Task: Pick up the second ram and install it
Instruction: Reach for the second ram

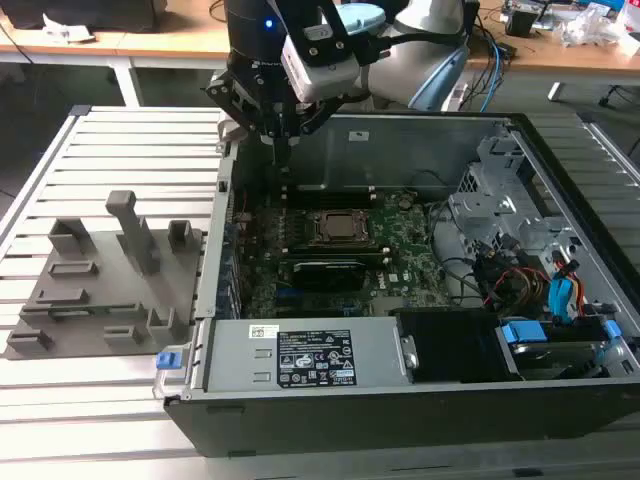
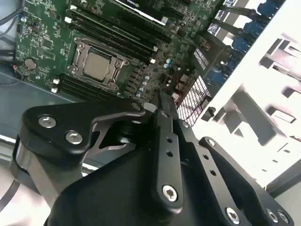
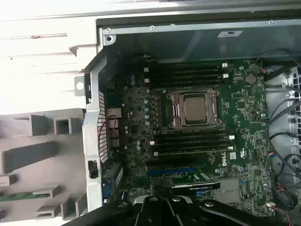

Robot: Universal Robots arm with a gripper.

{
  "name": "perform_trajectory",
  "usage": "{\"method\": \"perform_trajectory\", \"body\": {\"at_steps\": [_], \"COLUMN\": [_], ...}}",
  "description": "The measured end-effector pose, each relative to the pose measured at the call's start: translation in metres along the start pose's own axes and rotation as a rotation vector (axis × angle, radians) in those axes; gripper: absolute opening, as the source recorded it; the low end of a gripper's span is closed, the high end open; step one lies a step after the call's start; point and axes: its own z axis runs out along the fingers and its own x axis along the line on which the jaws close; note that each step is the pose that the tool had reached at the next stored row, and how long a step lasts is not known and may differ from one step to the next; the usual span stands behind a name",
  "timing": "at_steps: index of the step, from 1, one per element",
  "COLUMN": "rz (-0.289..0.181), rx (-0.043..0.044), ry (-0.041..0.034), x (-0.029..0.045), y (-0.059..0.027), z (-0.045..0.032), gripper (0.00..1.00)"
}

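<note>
Lying in fixture (image 3: 70,160), second ram (image 3: 14,197) parallels memory slots (image 3: 188,140).

even, soft room light in the exterior view. in the first wrist view the pale table (image 3: 42,70) glares white; the computer case (image 3: 188,40) inside is dim, shadowed.

Slatted metal table (image 1: 110,130), pale grey, with long ribs running across the exterior view from left to right. Toward the table's edge at the exterior view's left, a flat grey fixture plate (image 1: 100,300) studded with upright blocks, lying flat on the slats. Just beside it, toward the exterior view's right, a black computer case (image 1: 400,420) laid on its side, open face up, reaching almost to the opposite edge. Slats showing along the near edge in front of both.
</note>
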Motion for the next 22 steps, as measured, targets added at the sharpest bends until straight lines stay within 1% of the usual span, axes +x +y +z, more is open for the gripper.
{"method": "perform_trajectory", "body": {"at_steps": [1, 2, 3, 8, 11, 13, 16, 19, 21, 22], "rz": [0.000, 0.000, 0.000, 0.000, 0.000, 0.000, 0.000, 0.000, 0.000, 0.000], "rx": [0.0001, 0.0000, -0.0001, -0.0001, -0.0001, 0.0000, 0.0000, 0.0000, -0.0001, 0.0000], "ry": [0.0001, -0.0001, -0.0007, -0.0008, -0.0007, -0.0007, -0.0007, -0.0007, -0.0008, -0.0007], "x": [0.0008, 0.0110, 0.0270, 0.0595, 0.0651, 0.0721, 0.0766, 0.0839, 0.0866, 0.0901], "y": [0.0000, -0.0008, -0.0020, -0.0044, -0.0049, -0.0054, -0.0057, -0.0063, -0.0065, -0.0068], "z": [-0.0001, -0.0003, -0.0006, -0.0008, -0.0007, -0.0007, -0.0006, -0.0004, -0.0004, -0.0004], "gripper": [0.11, 0.11, 0.11, 0.11, 0.11, 0.11, 0.11, 0.11, 0.11, 0.11]}}
